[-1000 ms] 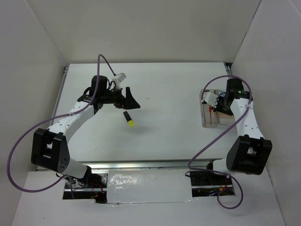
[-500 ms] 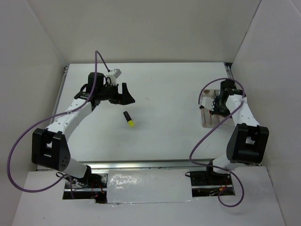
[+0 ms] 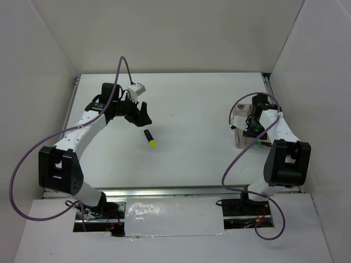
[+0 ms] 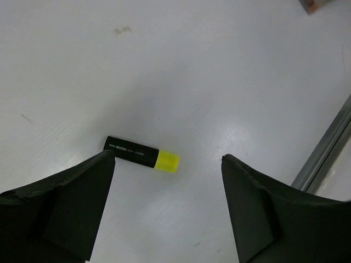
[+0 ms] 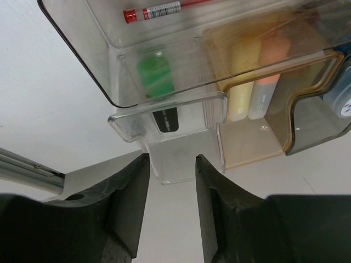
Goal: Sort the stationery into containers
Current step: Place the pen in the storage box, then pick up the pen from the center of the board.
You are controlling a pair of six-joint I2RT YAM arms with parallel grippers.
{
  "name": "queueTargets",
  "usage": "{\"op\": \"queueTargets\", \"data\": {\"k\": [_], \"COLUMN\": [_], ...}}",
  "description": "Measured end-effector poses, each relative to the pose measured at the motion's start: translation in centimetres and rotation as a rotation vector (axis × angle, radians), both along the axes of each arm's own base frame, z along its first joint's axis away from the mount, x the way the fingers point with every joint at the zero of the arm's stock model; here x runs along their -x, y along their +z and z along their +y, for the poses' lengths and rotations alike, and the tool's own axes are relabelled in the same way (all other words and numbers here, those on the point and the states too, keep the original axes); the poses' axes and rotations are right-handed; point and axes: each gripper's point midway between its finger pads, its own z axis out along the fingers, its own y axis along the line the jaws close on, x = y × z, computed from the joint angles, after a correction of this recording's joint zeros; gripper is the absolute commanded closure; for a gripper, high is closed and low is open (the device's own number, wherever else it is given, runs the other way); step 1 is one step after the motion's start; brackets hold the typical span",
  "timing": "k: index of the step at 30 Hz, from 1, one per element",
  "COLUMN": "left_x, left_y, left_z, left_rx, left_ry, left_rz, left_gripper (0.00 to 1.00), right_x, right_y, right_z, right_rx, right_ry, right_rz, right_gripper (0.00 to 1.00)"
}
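Observation:
A black highlighter with a yellow cap [image 3: 149, 138] lies alone on the white table; in the left wrist view it [image 4: 141, 155] lies just ahead of the fingertips. My left gripper [image 3: 141, 113] [image 4: 168, 156] is open and empty above it. The smoky clear organiser [image 3: 243, 131] [image 5: 164, 109] stands at the right, joined to a tan section [image 5: 258, 145]. It holds a green-capped highlighter [image 5: 156, 76], a thin red pen [image 5: 159, 10], a pale yellow stick [image 5: 244, 76], an orange-capped marker [image 5: 269, 71] and a blue-topped tub [image 5: 341, 96]. My right gripper [image 3: 249, 121] [image 5: 171, 158] is open and empty over the organiser's near end.
White walls enclose the table on three sides. A metal rail [image 3: 164, 190] runs along the near edge and another rail [image 3: 71, 109] along the left side. The right wall stands close behind the organiser.
My left gripper has drawn back and left a little, staying open above the highlighter. My right wrist has lowered over the organiser. The highlighter has not moved.

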Motion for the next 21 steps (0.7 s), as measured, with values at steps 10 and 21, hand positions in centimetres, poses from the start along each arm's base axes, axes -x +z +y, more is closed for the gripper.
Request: {"op": "queueTargets", "data": {"k": [10, 21], "left_x": [2.4, 2.1], "left_y": [-4.4, -12.4], "left_z": [0.5, 2.3], "left_rx": [-0.359, -0.67], "left_ry": [-0.674, -1.225], "left_rz": [-0.284, -0.405], "left_gripper": [0.32, 0.27], "right_x": [-3.9, -3.8], "right_y": [5.4, 12.0], "right_z": [2.7, 11.7], "right_rx": [-0.155, -0.695], "right_ry": [-0.09, -0.306], "right_rz": [-0.161, -0.229], "right_gripper": [0.54, 0.53]}}
